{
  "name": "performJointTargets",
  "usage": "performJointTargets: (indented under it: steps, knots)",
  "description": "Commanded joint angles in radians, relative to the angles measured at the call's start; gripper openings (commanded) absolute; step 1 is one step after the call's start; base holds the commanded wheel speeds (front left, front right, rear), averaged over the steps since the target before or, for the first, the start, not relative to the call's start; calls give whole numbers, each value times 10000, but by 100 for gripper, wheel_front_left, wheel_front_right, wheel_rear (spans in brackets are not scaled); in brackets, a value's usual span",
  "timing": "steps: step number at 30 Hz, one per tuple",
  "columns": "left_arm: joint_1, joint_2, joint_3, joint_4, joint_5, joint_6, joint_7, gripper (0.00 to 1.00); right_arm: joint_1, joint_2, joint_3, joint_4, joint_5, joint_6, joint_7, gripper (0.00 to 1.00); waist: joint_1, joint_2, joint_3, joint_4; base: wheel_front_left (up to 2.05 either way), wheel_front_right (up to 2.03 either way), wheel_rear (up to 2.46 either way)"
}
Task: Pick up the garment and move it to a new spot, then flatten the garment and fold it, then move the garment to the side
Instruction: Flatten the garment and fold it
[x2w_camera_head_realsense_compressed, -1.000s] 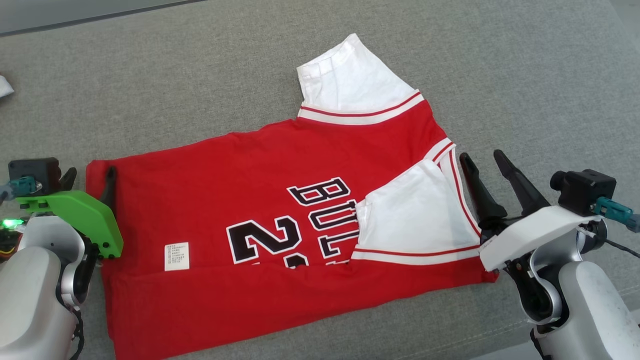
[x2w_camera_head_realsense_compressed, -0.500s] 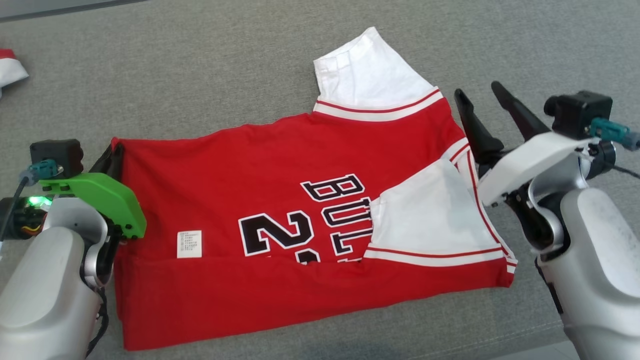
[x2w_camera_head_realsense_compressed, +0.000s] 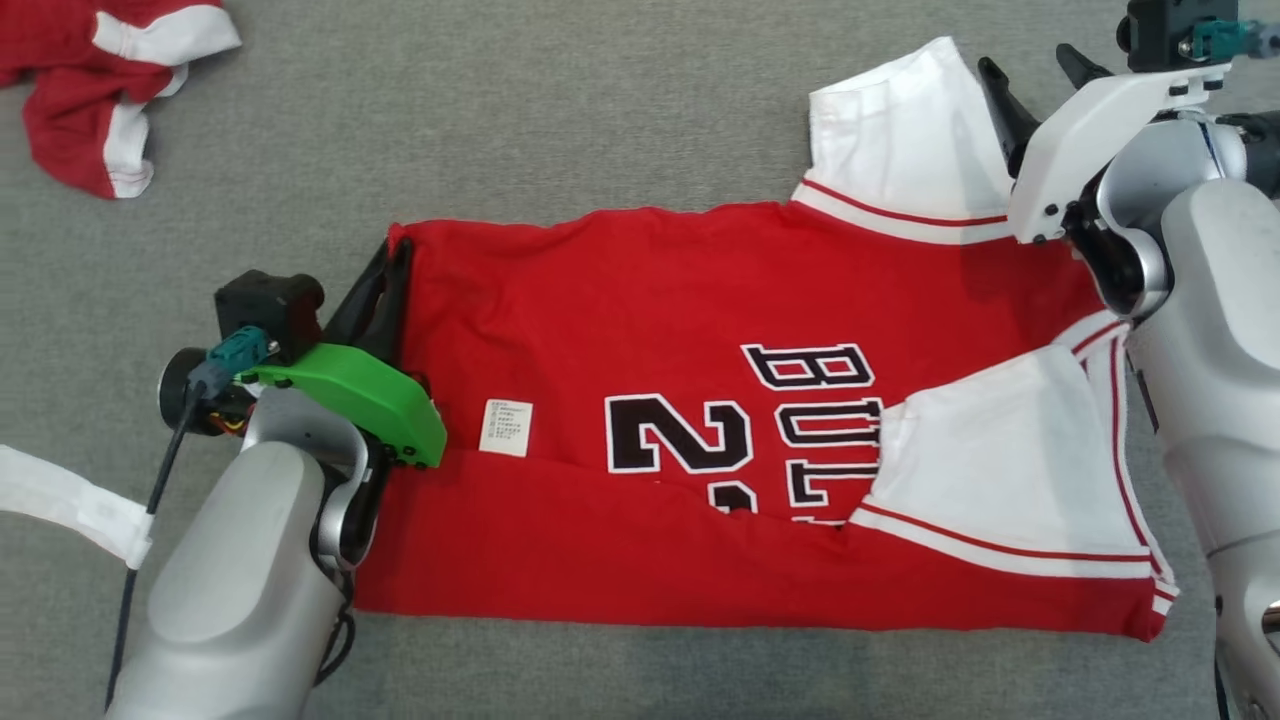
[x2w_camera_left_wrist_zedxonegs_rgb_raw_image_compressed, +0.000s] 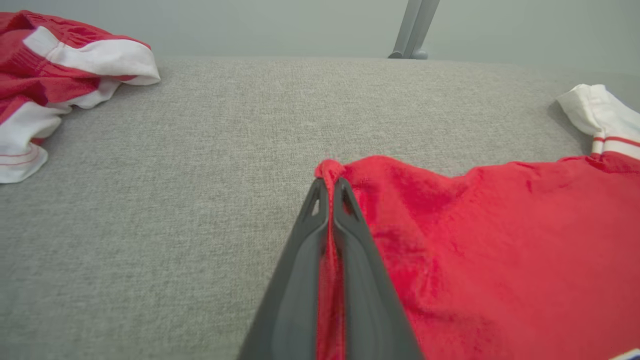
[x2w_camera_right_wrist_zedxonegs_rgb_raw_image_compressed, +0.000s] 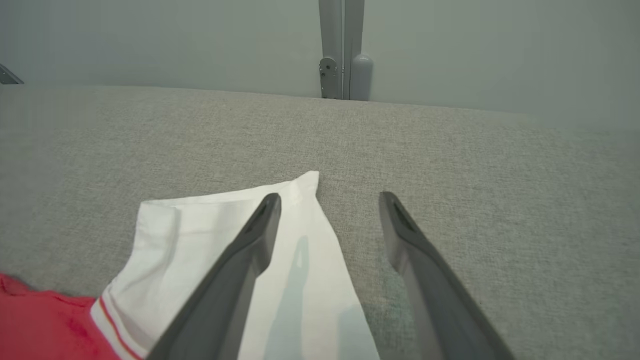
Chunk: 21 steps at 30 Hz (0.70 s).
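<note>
Nearest me, the jersey (x2w_camera_head_realsense_compressed: 650, 330) lies flat on the grey counter (x2w_camera_head_realsense_compressed: 550, 120), spread sideways with its hem to the left and its shoulders to the right. Its near edge is folded up over the body in a long red band (x2w_camera_head_realsense_compressed: 620, 560) that covers the lower part of the black and white print (x2w_camera_head_realsense_compressed: 740, 430). A small white label (x2w_camera_head_realsense_compressed: 507, 427) sits just left of the print, at the band's edge. On the right, the near white sleeve (x2w_camera_head_realsense_compressed: 1000, 450) is folded in over the chest, its red and white trim running along the band.

Further out on the left, my left claw (x2w_camera_left_wrist_zedxonegs_rgb_raw_image_compressed: 330, 182) is clenched on the jersey's far left corner. The red cloth is pinched between the two fingers and bunches up a little at their tips. A white strap (x2w_camera_head_realsense_compressed: 70, 505) is fixed to that arm's cable, just left of the arm.

Further still, on the right, the far sleeve (x2w_camera_head_realsense_compressed: 900, 120) sticks out flat beyond the body. My right claw (x2w_camera_right_wrist_zedxonegs_rgb_raw_image_compressed: 330, 197) is over its right edge with the fingers spread wide, grasping nothing. One finger is above the white cloth and the other above bare counter. Whether either touches down I cannot tell.

At the far left, well apart from the jersey, a second red and white garment (x2w_camera_head_realsense_compressed: 100, 80) lies crumpled. Beyond the counter's far edge stands a grey post (x2w_camera_right_wrist_zedxonegs_rgb_raw_image_compressed: 342, 50).
</note>
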<state>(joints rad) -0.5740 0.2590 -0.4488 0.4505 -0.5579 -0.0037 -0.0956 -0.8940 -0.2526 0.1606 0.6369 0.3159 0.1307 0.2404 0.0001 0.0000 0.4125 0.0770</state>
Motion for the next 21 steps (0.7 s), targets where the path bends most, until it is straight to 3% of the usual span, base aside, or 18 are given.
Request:
performJointTargets:
  steps: [1,11,12,14,15,16,21]
  knots:
    - [-277,-144,-60,48,75,-53,-137,0,-271,-123,-55,439,-135,0,116,100,-1,0,497,936,0,0,0]
    - [-623,-698,-367,714,141,-250,-755,0,-1427,-153,39,2700,-804,0,117,100,-1,0,726,1397,0,0,0]
    - [-636,-701,-365,785,129,-267,-795,0,-1476,-145,95,2861,-864,0,102,48,-1,0,726,1374,0,0,0]
    - [-644,-683,-359,912,101,-284,-857,0,-1546,-113,200,3120,-954,0,0,20,-1,0,694,1293,0,0,0]
    - [-654,-670,-350,957,90,-284,-896,0,-1606,-114,231,3200,-990,-3,-63,20,-1,0,676,1251,0,0,0]
    - [-666,-650,-345,1003,83,-272,-919,0,-1655,-98,272,3289,-1007,-6,-129,0,-1,0,654,1196,0,0,0]
    - [-683,-504,-212,1171,12,-223,-1082,0,-1895,37,497,3479,-834,-8,-671,0,-1,0,494,850,0,0,0]
